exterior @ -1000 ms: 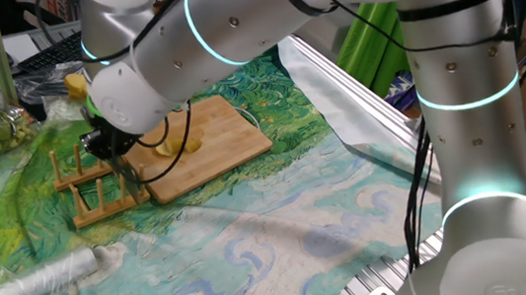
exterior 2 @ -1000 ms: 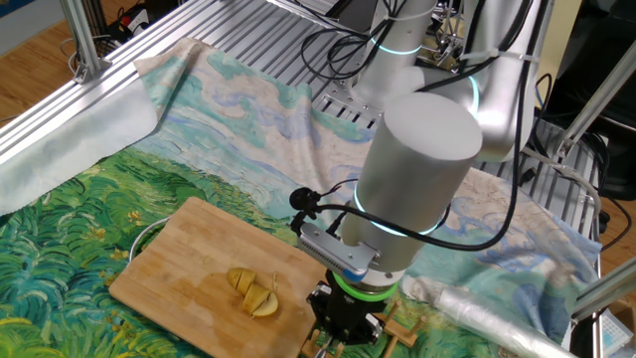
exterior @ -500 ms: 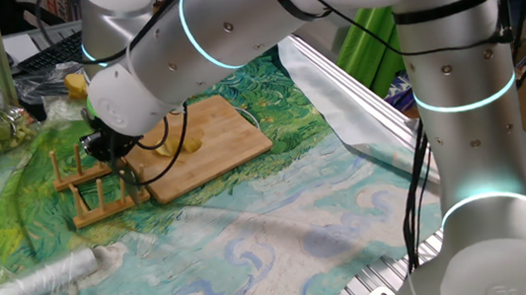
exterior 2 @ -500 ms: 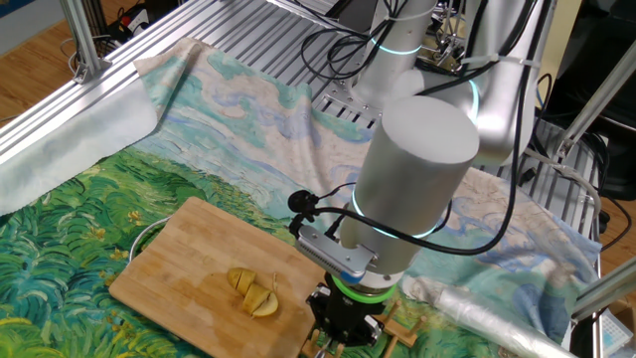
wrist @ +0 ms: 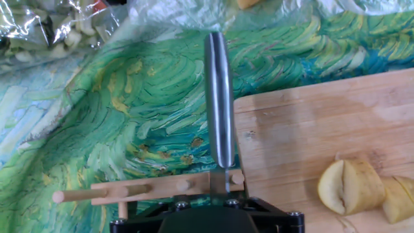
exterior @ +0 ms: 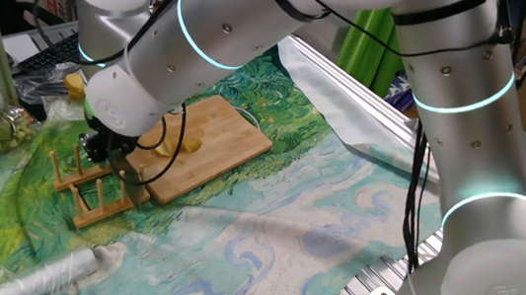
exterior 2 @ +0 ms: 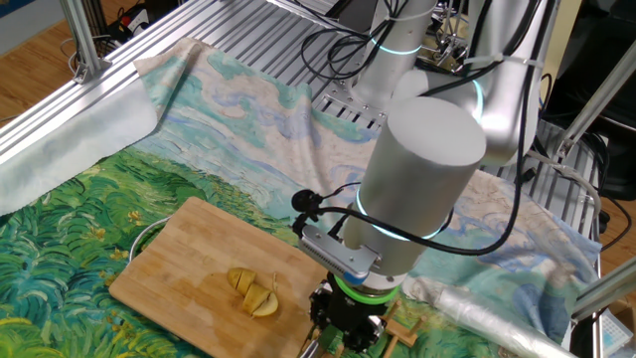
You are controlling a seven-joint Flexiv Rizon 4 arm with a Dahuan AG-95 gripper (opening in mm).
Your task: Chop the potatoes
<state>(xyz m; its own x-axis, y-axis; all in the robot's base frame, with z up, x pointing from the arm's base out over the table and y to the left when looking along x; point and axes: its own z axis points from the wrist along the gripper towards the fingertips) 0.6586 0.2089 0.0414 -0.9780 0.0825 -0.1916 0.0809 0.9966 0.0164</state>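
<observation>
One knife (wrist: 218, 103): being released by opening gripper (wrist: 223, 206), edge-on in rack (wrist: 145, 190).
Potatoes (wrist: 352, 188): partly cut, on board (wrist: 304, 129).
Technique: knife to be left in the rack, hand to draw away.

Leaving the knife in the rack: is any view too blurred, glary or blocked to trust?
Hand view: sharp; knife shows a bright glare streak, potatoes clear on the board. One fixed view: arm hides part of the board. Other fixed view: potatoes visible, hand cut off at the frame bottom.

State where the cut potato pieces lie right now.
The potatoes lie on the wooden board, lower right in the hand view, right of the knife blade.
</observation>
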